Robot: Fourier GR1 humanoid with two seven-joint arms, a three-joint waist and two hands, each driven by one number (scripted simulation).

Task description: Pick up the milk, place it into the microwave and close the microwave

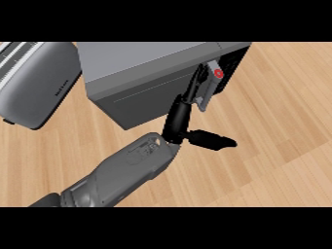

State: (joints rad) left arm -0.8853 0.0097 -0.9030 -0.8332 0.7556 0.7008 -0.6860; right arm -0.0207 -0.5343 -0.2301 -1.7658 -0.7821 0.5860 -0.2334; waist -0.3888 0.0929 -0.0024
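Heads up, you're running this with the left hand wide open. The thumb is sticking out to the right over the worktop and isn't holding anything, while the fingers are stretching straight up along the front corner of the microwave. They're lying right against the left side of the microwave door's handle, that grey bar with the red ring at its top end, and nothing is curling round it. The milk isn't in view, and the dark part on the microwave's right side is its control panel. That's what's worrying me: if you're going for the door now, you're risking swinging it shut without seeing where the milk is. I can't make out the rest of the door from here. The toaster is sitting well off to the left, so it isn't getting in your way.
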